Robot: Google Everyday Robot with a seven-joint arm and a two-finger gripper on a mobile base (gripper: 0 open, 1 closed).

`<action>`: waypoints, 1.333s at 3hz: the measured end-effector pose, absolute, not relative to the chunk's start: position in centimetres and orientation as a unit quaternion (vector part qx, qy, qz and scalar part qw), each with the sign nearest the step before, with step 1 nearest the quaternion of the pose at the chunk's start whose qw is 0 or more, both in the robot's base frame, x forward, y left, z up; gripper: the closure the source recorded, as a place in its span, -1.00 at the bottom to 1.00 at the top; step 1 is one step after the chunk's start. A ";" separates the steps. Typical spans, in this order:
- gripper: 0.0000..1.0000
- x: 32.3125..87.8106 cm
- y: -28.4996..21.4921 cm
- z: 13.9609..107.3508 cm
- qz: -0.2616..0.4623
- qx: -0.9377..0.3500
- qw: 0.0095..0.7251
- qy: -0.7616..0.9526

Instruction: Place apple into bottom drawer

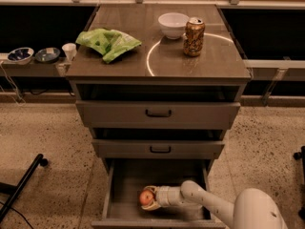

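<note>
Item 1: apple, inside the bottom drawer, low over its floor, toward the front.
Item 2: gripper, reaching in from the right, fingers opening around the apple (letting go, I judge).
The drawer stands pulled out, giving my arm room beneath the upper drawers.
Cabinet top: soda can, white bowl, green bag, none of them involved.
</note>
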State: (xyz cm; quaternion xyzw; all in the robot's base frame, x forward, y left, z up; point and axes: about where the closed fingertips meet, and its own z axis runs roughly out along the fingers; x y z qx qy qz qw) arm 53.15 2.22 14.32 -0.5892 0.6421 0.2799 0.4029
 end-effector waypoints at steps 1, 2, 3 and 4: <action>-0.28 53.1 2.2 14.3 0.280 -0.589 0.403 0.642; -0.73 53.1 2.2 14.3 0.280 -0.589 0.403 0.642; -0.77 53.1 2.1 14.3 0.281 -0.589 0.401 0.643; -0.84 53.2 1.7 14.4 0.284 -0.586 0.400 0.645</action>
